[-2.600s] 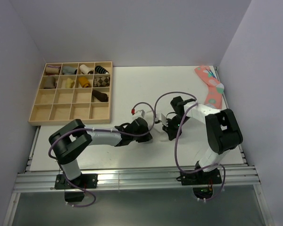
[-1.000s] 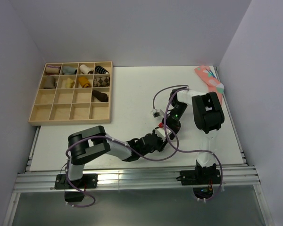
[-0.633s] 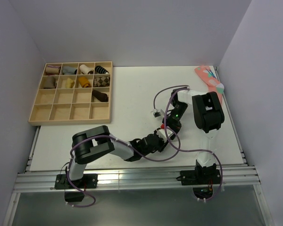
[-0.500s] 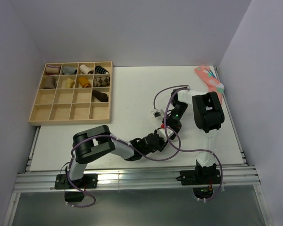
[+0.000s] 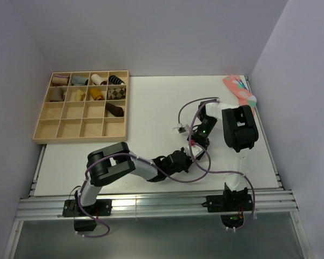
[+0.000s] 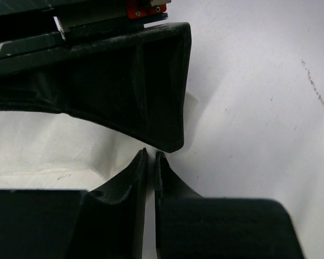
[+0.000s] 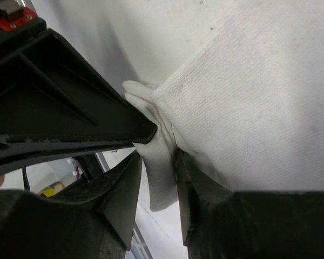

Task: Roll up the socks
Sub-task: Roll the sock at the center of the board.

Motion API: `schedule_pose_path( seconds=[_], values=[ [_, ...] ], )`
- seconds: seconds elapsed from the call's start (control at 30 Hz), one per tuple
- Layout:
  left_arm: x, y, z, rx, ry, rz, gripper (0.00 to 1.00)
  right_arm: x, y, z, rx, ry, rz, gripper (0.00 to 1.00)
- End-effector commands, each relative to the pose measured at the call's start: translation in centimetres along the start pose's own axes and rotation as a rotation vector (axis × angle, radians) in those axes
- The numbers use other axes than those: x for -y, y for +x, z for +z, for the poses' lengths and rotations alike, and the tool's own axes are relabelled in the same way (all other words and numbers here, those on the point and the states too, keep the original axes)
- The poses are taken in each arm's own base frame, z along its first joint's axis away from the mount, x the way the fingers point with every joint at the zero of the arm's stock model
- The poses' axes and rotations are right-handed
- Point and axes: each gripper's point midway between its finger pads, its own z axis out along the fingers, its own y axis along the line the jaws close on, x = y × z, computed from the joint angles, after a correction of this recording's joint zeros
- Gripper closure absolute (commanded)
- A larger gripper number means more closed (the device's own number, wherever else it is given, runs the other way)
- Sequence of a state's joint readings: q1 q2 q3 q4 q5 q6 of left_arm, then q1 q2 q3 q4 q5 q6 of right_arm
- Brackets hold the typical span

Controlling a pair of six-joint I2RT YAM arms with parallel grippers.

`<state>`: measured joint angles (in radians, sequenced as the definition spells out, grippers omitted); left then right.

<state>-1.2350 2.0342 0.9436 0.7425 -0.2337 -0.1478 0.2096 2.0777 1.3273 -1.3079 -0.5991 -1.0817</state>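
Note:
A white sock [image 7: 248, 81] lies on the white table; it barely shows in the top view. My right gripper [image 7: 157, 156] is opening around a fold at the sock's edge, near the table's middle [image 5: 195, 145]. My left gripper [image 6: 150, 154] is shut with only a thin gap and a bit of the sock in it, its tips just under the right gripper's finger [image 6: 151, 97], with the sock [image 6: 38, 145] to its left. In the top view it [image 5: 188, 156] meets the right gripper. A pink patterned sock [image 5: 240, 91] lies flat at the back right.
A wooden compartment tray [image 5: 59, 125] stands at the back left, with rolled socks in its upper cells. Purple cables loop over both arms around the grippers. The table's right edge runs beside the pink sock.
The left arm has swung right and low across the table to meet the right gripper. The right arm has folded up and back. In the last half second the left wrist crept slightly right.

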Motion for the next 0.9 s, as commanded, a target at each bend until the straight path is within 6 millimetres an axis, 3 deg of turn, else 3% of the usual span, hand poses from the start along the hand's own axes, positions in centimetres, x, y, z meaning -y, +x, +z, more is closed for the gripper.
schedule_pose_path(
  seconds=[0.0, 0.23, 0.57, 0.87],
  values=[
    [0.9, 1.6, 0.6, -0.072, 0.061, -0.025, 0.93, 0.5, -1.0, -1.6, 0.066, 0.081, 0.001, 0.58],
    [0.6, 3.1, 0.3, -0.148, 0.092, -0.092, 0.98, 1.8, -2.1, -4.4, 0.196, 0.232, 0.058, 0.53],
    [0.8, 3.6, -0.1, -0.247, 0.102, -0.188, 1.00, 6.3, -2.5, -7.7, 0.337, 0.525, 0.232, 0.55],
    [0.4, 3.6, -0.8, -0.273, 0.075, -0.220, 1.00, 7.4, -1.6, -8.4, 0.333, 0.591, 0.287, 0.50]
  ],
)
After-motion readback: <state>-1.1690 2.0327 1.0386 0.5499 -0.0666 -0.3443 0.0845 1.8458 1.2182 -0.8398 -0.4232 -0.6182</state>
